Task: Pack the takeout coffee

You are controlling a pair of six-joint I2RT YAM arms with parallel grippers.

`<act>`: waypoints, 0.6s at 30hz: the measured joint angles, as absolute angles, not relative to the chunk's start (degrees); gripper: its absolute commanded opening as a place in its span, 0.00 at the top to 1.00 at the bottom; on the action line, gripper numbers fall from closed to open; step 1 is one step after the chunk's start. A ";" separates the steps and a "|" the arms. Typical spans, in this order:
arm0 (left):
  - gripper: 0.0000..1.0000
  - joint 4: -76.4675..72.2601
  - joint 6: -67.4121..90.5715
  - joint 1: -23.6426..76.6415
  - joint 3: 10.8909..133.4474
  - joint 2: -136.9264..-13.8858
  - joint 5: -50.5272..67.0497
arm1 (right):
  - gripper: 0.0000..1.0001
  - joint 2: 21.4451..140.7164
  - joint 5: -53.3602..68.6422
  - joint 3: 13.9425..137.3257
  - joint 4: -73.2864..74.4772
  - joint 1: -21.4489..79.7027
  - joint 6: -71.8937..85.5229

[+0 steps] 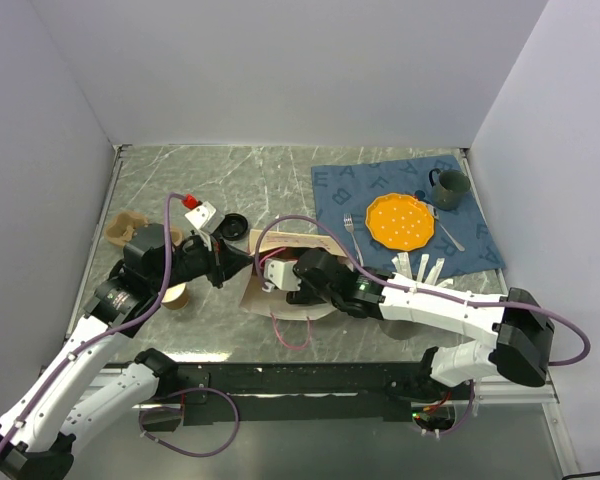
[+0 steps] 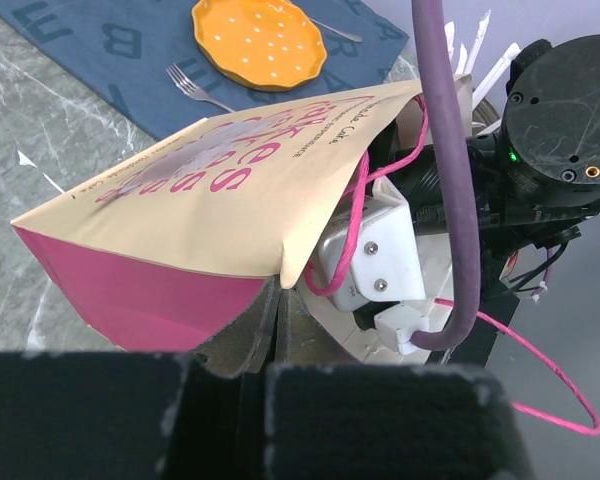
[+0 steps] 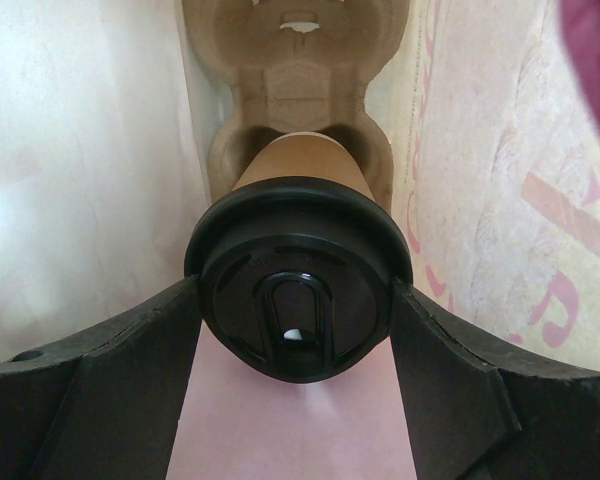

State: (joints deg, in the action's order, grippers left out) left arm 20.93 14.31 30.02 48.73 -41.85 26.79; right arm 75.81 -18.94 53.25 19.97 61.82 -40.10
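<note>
The takeout coffee (image 3: 298,300), a brown kraft cup with a black lid, lies inside the paper bag (image 1: 315,245), its base set into a moulded pulp carrier (image 3: 290,60) at the bag's bottom. My right gripper (image 3: 298,335) is shut on the cup's lid, one finger on each side, and reaches deep into the bag's mouth. In the top view its fingers and the cup are hidden by the bag. The bag (image 2: 210,200) stands upright, cream with pink side panels outside, pale inside. My left gripper (image 2: 270,330) is shut on the edge of the bag's mouth, at the bag's left end (image 1: 232,262).
An open brown cup with a cream inside (image 1: 173,296) stands by my left arm. A loose black lid (image 1: 234,225) and a second pulp carrier (image 1: 128,227) lie behind it. A blue placemat (image 1: 480,245) holds an orange plate (image 1: 400,221), a fork (image 1: 352,232) and a mug (image 1: 449,187).
</note>
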 measured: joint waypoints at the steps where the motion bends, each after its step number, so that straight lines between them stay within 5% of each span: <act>1: 0.99 20.97 14.33 30.02 48.73 -41.85 26.76 | 0.53 75.99 -19.09 53.25 19.77 61.82 -40.10; 18: 0.99 21.89 16.88 30.02 49.28 -42.96 25.93 | 0.53 77.08 -22.46 52.97 16.88 61.82 -39.62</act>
State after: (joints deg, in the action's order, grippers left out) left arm 21.89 16.88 30.02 49.28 -42.96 25.93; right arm 77.08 -22.46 52.97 16.88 61.82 -39.62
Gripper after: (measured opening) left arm 0.016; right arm 0.774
